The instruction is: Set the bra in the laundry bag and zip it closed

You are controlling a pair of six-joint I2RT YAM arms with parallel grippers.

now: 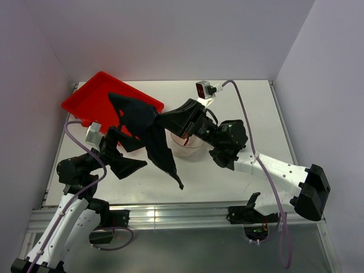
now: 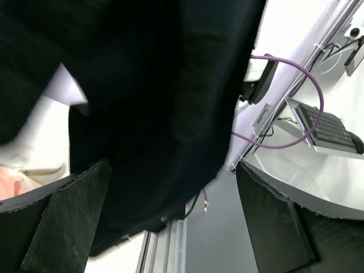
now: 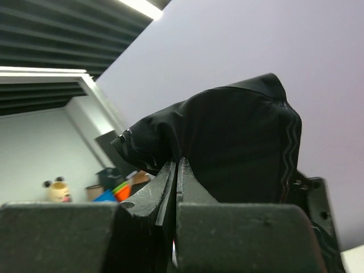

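My right gripper [image 1: 164, 121] is shut on a large black cloth [image 1: 152, 133] and holds it up off the table; the cloth hangs down to the front. In the right wrist view the shut gripper [image 3: 176, 165] pinches a bunch of the cloth [image 3: 233, 145]. The round white mesh laundry bag [image 1: 181, 150] lies on the table under the right gripper, mostly hidden. A bit of the pink bra [image 1: 185, 139] shows in it. My left gripper [image 1: 121, 153] is open beside the hanging cloth. In the left wrist view the cloth [image 2: 153, 91] hangs over the open gripper [image 2: 170, 219].
A red plastic tray [image 1: 85, 100] sits at the back left of the white table [image 1: 256, 108], with the cloth's far end over it. Grey walls stand close on the left, back and right. A metal rail [image 1: 170, 215] runs along the near edge.
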